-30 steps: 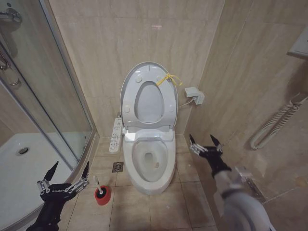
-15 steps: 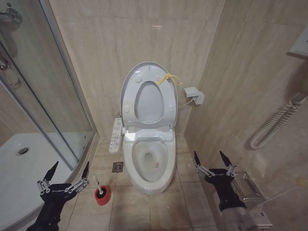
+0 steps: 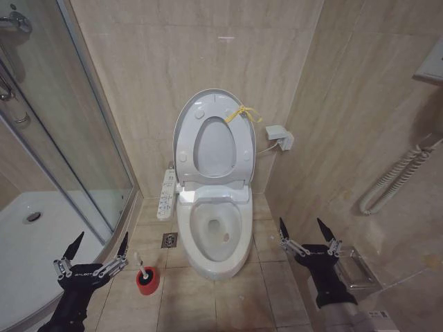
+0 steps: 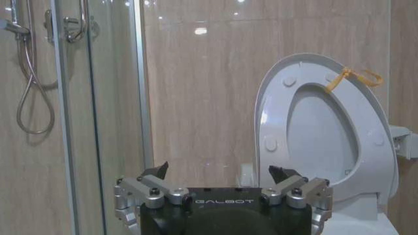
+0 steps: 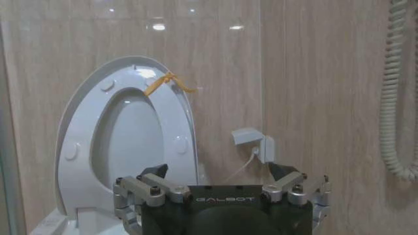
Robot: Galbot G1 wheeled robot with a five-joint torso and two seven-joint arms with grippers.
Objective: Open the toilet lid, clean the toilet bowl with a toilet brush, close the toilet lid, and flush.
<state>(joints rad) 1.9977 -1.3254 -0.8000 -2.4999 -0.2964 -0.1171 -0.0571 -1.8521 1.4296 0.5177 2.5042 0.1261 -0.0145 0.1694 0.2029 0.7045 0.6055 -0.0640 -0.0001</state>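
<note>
1. You have the large white glossy plastic oval toilet lid standing upright against the beige tiled wall, in the centre of the head view, with the white ring-shaped seat raised against it.
2. You can see a yellow strap tied at the lid's top edge, to the right of centre; it also shows in the upper right of the left wrist view and upper middle of the right wrist view.
3. Below the lid, the white ceramic elongated toilet bowl sits open on the tiled floor, with its water hole visible at the bottom.
4. Your slim white-handled toilet brush stands in a small red round holder cup on the floor, lower left of the head view, just left of the bowl.
5. Your left claw hangs at the lower left of the frame, just left of the brush and apart from it; its fingers are spread wide with nothing between them.
6. Your right claw hangs at the lower right of the frame, right of the bowl and apart from it, fingers likewise spread wide and empty.
7. A white control panel hangs at the bowl's left side, and a glass shower enclosure with a white shower tray takes the left of the frame.
8. A small white wall box with a cable sits right of the lid.
</note>
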